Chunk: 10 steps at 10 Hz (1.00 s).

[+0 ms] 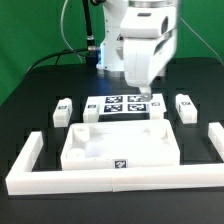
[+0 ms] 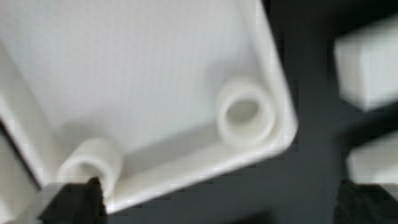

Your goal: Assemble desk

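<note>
Overhead, hand spread apart, smooth white plastic desk top, raised rim, round corner holes, blocky tagged legs.

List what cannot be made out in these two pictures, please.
- Exterior view: the tags on the legs are too small to read.
- Exterior view: the end effector covers part of the marker board.
- Wrist view: the desk top is blurred and cut off by the edges.
- Wrist view: two white pieces are cut off; what they are is unclear.

Black worktop. Marker board, flat, mid-worktop. Long white border bars toward the near edge, turning up both sides.
</note>
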### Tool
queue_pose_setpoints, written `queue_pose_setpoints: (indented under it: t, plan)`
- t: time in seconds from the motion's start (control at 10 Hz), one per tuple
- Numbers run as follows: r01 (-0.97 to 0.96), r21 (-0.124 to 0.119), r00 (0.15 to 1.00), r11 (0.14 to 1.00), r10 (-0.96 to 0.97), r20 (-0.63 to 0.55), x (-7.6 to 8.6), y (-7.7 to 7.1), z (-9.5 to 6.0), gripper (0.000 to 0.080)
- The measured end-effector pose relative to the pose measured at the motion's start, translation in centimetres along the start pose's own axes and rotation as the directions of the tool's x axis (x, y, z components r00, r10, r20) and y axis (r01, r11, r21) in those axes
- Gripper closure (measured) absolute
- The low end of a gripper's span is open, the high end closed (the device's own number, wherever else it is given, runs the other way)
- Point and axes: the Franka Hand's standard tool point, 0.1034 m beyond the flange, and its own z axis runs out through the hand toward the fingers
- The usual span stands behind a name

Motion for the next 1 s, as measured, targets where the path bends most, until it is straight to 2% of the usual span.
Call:
queue_pose_setpoints:
  t: [0.1,0.2,0.3,0.6,0.7,0.8,1.0]
  plan:
    - [0.103,0.013,0.995,0.995,-0.103,0.001,-1.8,-0.4,0.7,0.0150]
    - [0.191,0.011,0.982,0.982,-0.191,-0.005,-3.2,-0.5,1.5,0.0150]
    - [0.272,0.021,0.962,0.962,-0.272,-0.010,-4.2,-0.5,2.6,0.0150]
    - [0.280,0.026,0.960,0.960,-0.279,-0.025,-5.0,-0.9,5.9,0.0150]
    - [0.270,0.040,0.963,0.962,-0.269,-0.032,-5.4,-1.1,7.6,0.0150]
    - [0.257,0.052,0.966,0.965,-0.255,-0.039,-5.9,-0.5,9.0,0.0150]
    - [0.254,0.052,0.967,0.966,-0.253,-0.039,-5.9,-0.4,9.1,0.0164]
